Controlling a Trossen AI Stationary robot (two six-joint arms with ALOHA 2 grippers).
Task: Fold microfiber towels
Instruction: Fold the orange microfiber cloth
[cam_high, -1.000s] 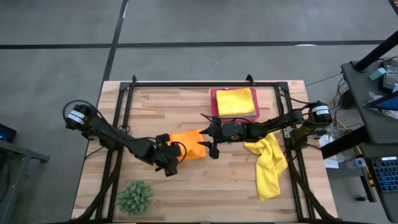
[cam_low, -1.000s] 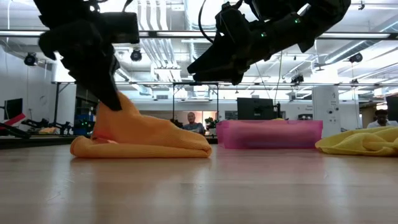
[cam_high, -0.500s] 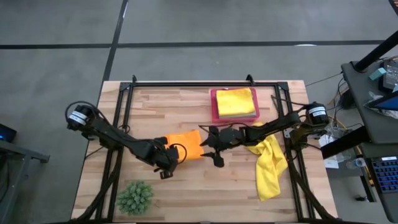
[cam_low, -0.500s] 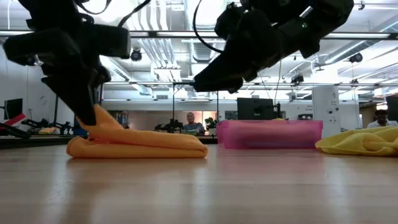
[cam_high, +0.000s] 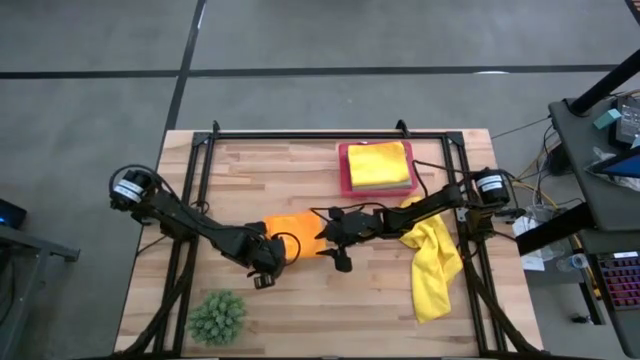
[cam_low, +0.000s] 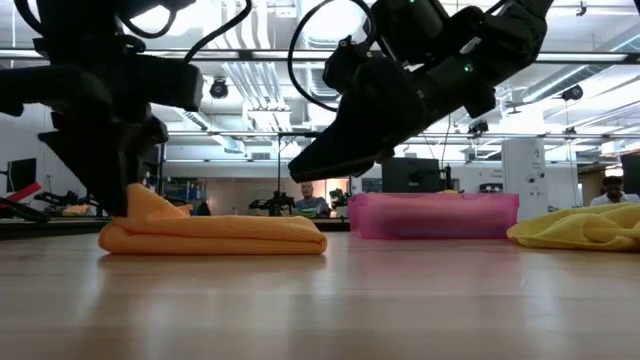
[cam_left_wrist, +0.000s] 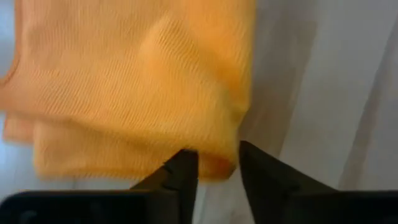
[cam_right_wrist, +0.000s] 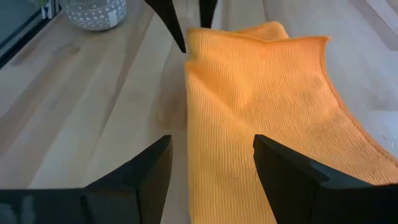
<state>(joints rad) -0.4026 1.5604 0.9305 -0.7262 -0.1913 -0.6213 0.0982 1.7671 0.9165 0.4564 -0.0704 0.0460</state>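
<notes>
Far left, near the front edge: plant ball (cam_high: 217, 317), clear of the work.

Next, left gripper (cam_high: 266, 268) low at the orange towel's (cam_high: 296, 233) left end. In the left wrist view (cam_left_wrist: 211, 163), fingers (cam_left_wrist: 181, 174) slightly parted, a corner of the cloth lying in the gap between them; whether pinched or just let go, cannot tell. In the low view, the corner by this gripper peaked a little above the rest of the cloth.

Orange towel mid-table, doubled over, layers showing in the low view (cam_low: 213, 234); long axis running left to right, between the two grippers.

Right gripper (cam_high: 335, 238) at the towel's right end, raised off the table in the low view (cam_low: 300, 172), fingers wide apart and empty. In the right wrist view (cam_right_wrist: 211, 163), cloth (cam_right_wrist: 261, 112) straight ahead, stretching away toward the left arm's finger tips at its far end.

Deciding relation: towel lengthwise between the arms, each gripper at its own short end, right one above and just inside its edge. Probably a second fold next, one end carried over the other along that axis; left gripper the nearer to a hold, already touching cloth, right one needing to drop first.

Behind, pink tray (cam_high: 343, 172) with a folded yellow towel (cam_high: 379, 164) in it.

Farther right, a loose yellow towel (cam_high: 432, 262) crumpled under the right arm, not yet folded.
</notes>
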